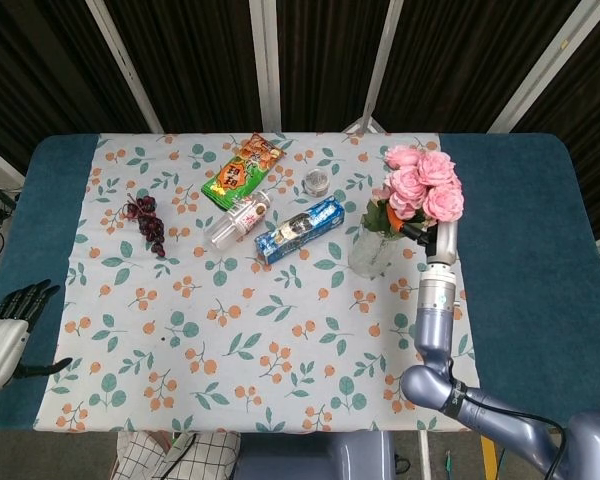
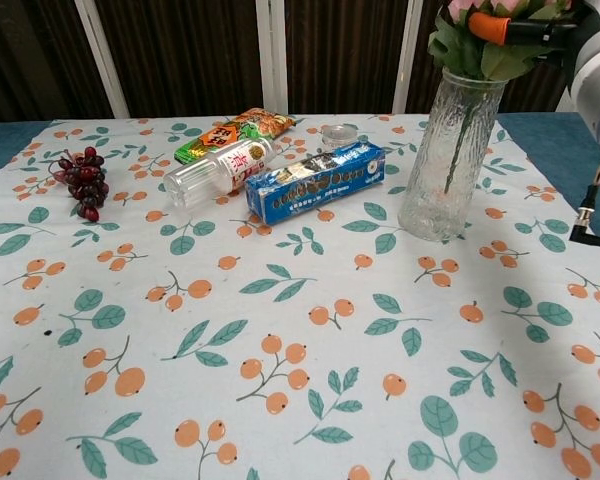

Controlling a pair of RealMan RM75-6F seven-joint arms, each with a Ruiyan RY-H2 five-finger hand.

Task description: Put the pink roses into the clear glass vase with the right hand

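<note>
The pink roses (image 1: 421, 185) stand upright with their stems down inside the clear glass vase (image 1: 370, 250) at the right of the cloth. In the chest view the green leaves (image 2: 480, 57) sit at the rim of the vase (image 2: 445, 160) and a stem shows through the glass. My right hand (image 2: 525, 27) grips the bunch just above the rim; in the head view the blooms hide only part of my right hand (image 1: 417, 232). My left hand (image 1: 10, 322) is held above the table's near left edge, fingers apart and holding nothing.
Left of the vase lie a blue box (image 1: 300, 230), a clear bottle (image 1: 238, 220), an orange-green snack bag (image 1: 243, 168) and a small round jar (image 1: 317, 182). Dark grapes (image 1: 147, 222) lie at the far left. My right forearm (image 1: 435, 300) rises beside the vase.
</note>
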